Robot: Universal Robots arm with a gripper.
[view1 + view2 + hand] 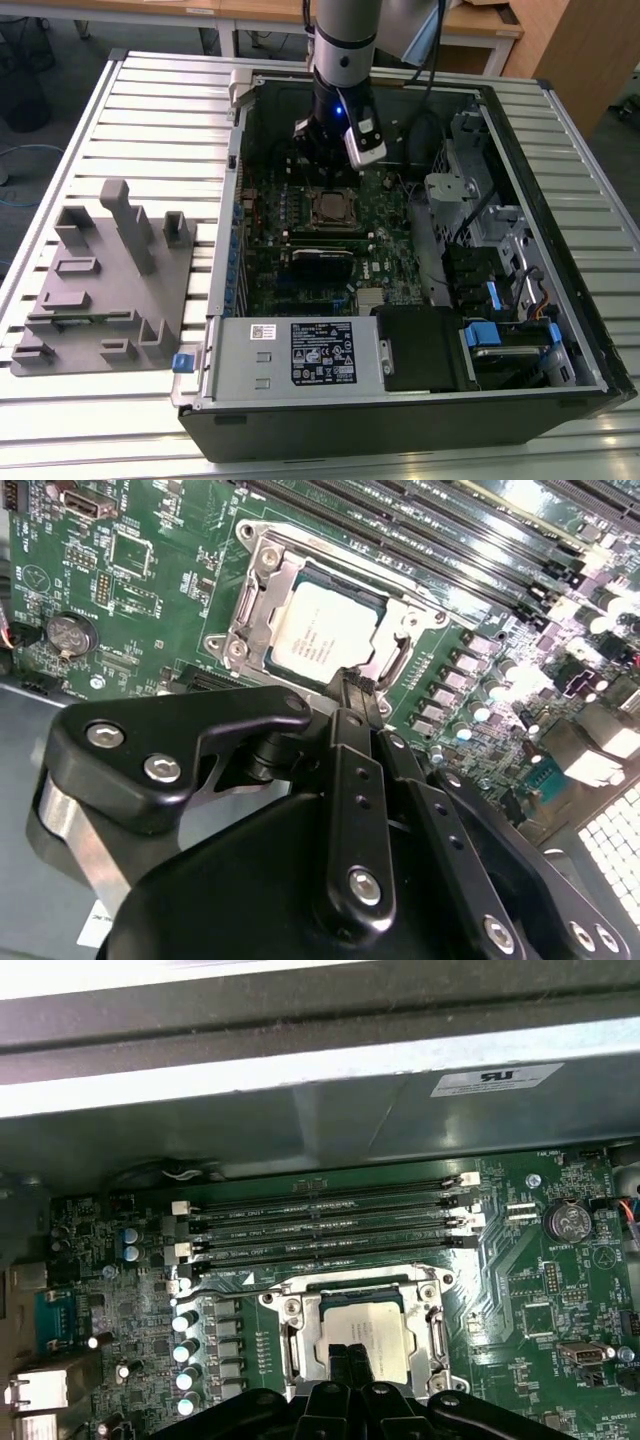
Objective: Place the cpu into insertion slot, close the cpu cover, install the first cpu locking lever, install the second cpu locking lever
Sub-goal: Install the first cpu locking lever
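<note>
Tips of the pincer (347,685) are pressed together, narrow, gripping nothing; in both wrist views they sit just at the rim of the cpu cover (258,575), contact unclear. The cpu (322,630) is seated in the insertion slot (345,583), the cover lying flat around it, mid green motherboard (530,1300), beside the memory slots (330,1222). The open computer case (420,425) stands on the desk (150,110). A grey fixture tray (100,275) lies by the desk's edge on the exterior view's left.

We see a white sticker (497,1079) on the case wall (300,1120) beyond the end effector (350,1358) and a black label (322,352) on the power supply (250,365); their print we cannot read.
</note>
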